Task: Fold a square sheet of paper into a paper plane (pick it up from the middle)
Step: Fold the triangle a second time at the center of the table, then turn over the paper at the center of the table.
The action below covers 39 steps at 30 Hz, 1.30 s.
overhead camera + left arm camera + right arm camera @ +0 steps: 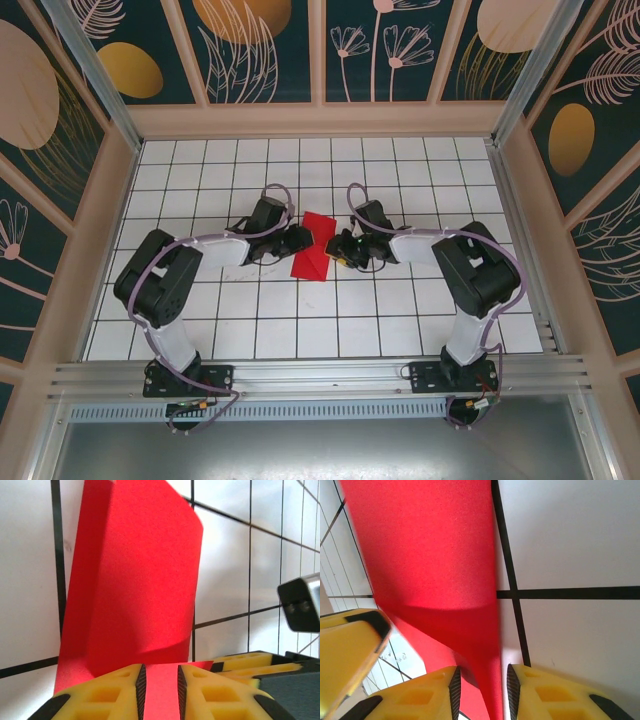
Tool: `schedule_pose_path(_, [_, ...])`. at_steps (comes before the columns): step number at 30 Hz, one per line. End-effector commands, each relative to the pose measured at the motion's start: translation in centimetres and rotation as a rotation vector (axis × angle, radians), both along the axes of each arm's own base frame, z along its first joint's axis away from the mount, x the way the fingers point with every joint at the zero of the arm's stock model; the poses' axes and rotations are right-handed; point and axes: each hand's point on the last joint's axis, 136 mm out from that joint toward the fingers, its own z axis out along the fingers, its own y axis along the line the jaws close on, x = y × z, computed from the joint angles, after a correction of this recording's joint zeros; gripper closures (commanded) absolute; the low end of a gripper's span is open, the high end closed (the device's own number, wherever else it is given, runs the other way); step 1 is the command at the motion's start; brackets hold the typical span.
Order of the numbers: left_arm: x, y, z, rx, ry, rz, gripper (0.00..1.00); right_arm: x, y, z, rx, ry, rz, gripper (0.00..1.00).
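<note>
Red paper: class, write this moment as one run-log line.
red paper: part-folded, on tiled table | left pincer: jaws apart, paper between | right pincer: jaws apart, paper between

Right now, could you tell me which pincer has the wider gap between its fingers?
The right pincer: its fingers stand further apart, with white table showing beside the red paper between them. The left pincer's gap is narrower.

The black-and-white left arm (185,275) is bent at the elbow and stretched inward to the left side of the folded bright red paper sheet (314,246). The right arm (470,268) is mirrored at the sheet's right side. The left gripper (160,692) is held low, its yellow fingers (100,696) narrowly parted, with red paper seen between them. The right gripper (482,695) is likewise parted over the sheet's edge.
</note>
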Motion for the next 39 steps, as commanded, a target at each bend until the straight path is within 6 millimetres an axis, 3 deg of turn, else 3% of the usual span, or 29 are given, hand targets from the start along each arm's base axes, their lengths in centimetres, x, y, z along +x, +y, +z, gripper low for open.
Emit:
schedule_pose_path(1, [0.6,1.3,-0.1,0.067,-0.016,0.023,0.74,0.4,0.4,-0.2,0.021,0.011,0.000,0.66])
schedule_pose_path(10, [0.9,-0.1,-1.9,0.033,0.039,-0.026,0.75,0.2,0.6,-0.7,0.026,0.021,0.012,0.64])
schedule_pose_path(13, [0.6,0.7,-3.6,0.085,0.077,-0.012,0.78,0.3,0.8,-0.6,0.031,0.016,0.010,0.64])
schedule_pose_path(21, [-0.3,1.8,-5.5,0.142,0.120,0.007,0.80,0.5,1.3,-0.9,0.036,0.028,0.014,0.64])
schedule_pose_path(39, [-0.3,1.6,-5.2,0.122,0.119,0.016,0.80,0.8,2.8,-0.3,0.121,-0.018,0.044,0.67])
